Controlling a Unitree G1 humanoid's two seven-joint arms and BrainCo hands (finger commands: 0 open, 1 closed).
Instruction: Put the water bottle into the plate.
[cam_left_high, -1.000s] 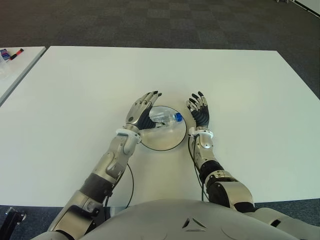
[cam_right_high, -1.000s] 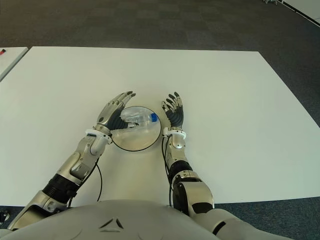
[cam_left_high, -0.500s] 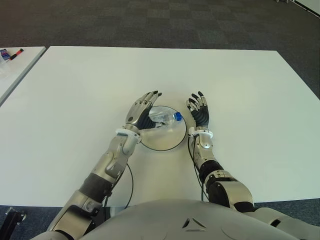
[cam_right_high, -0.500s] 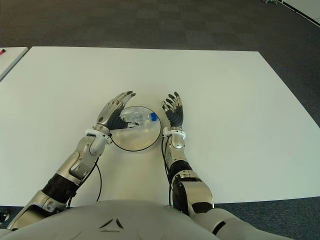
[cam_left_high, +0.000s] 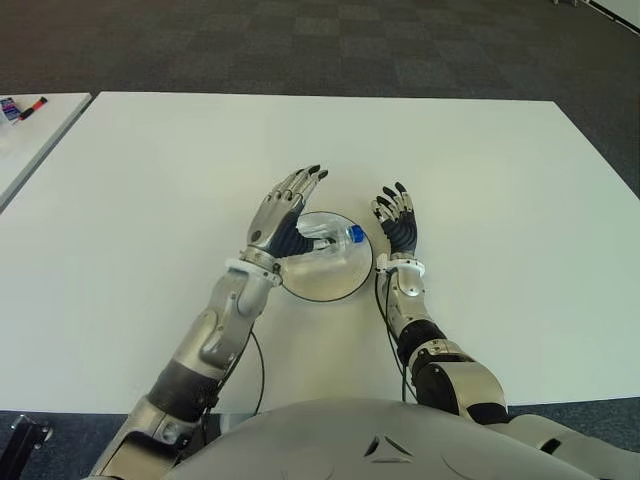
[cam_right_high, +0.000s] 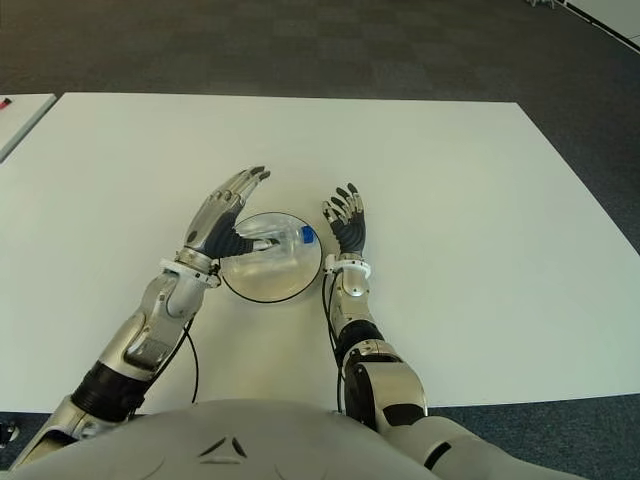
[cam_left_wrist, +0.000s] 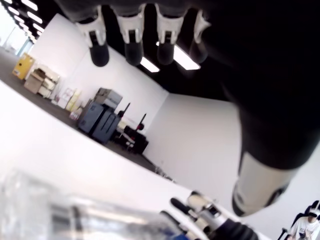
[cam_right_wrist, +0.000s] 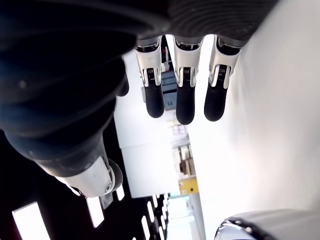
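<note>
Clear water bottle, blue cap, lying in round plate.

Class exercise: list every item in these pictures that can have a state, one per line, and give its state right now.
water bottle: lying on its side in the plate, blue cap on.
plate: flat on the table, holding the bottle.
left hand: open, fingers spread, at the plate's left edge.
right hand: open, holding nothing, right of the plate.

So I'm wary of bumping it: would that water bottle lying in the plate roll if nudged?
Probably. The water bottle lies on its side in the plate, so its round body may roll, though the rim might check it. It looks clear and thin-walled, likely light. The left hand is open beside it.
</note>
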